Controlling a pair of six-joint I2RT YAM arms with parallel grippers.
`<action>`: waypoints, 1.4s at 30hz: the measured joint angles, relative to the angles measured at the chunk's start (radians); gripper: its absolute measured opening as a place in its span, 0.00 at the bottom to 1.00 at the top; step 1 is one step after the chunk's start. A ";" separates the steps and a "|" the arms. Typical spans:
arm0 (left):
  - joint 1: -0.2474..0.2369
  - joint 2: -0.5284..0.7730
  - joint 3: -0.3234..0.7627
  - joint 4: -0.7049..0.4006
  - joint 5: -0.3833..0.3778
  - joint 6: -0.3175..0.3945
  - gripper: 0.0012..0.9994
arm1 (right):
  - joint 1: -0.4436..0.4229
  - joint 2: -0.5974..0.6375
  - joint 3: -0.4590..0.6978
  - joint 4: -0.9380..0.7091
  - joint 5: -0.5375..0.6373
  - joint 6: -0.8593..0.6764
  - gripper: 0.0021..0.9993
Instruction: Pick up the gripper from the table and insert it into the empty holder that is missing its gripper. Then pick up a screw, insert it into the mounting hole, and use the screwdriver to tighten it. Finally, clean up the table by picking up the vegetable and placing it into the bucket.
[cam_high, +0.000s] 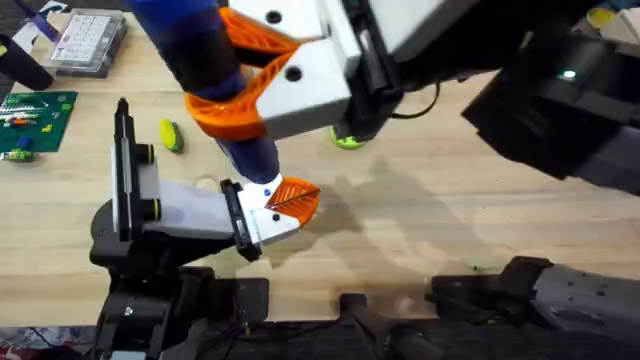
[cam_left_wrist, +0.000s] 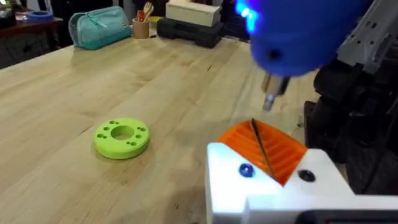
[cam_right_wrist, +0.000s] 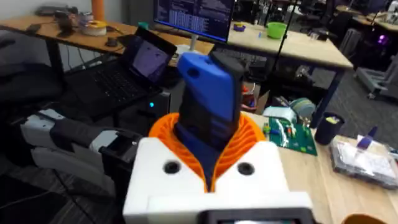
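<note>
Your right pincer (cam_high: 240, 75) (cam_right_wrist: 208, 146) is clenched around the screwdriver (cam_high: 190, 40) (cam_left_wrist: 298, 31) (cam_right_wrist: 208, 93), orange ribbed pads on either side of the blue body, arm reached across the table from the upper right. You have the tool standing steeply, tip down. From the left wrist view its thin metal tip ends above the orange leaf-shaped fingers of the gripper (cam_high: 285, 205) (cam_left_wrist: 267, 168), short of the white block. One small blue screw head and one dark hole show on the face of that block. The gripper sits at the end of your left arm, which lies low on its black base, black plate upright. Your left pincer: state cannot be told. Vegetable (cam_high: 172, 136) lies on the wood just beyond that arm, apart from it. Lime-green ring (cam_high: 348, 140) (cam_left_wrist: 121, 137) lies flat farther out, near mid-table. Green circuit board (cam_high: 35, 120) and clear compartment box (cam_high: 88, 40) sit at far left.
</note>
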 joint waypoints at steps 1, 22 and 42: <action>0.000 0.000 0.000 0.000 0.000 0.000 0.00 | 0.000 0.008 0.000 0.001 0.000 0.000 0.02; 0.000 0.000 0.000 0.000 0.000 0.000 0.00 | 0.026 0.021 -0.095 0.214 0.064 0.098 0.02; 0.000 0.000 0.000 0.000 0.000 0.000 0.00 | -0.002 0.021 -0.119 0.207 0.060 0.135 0.02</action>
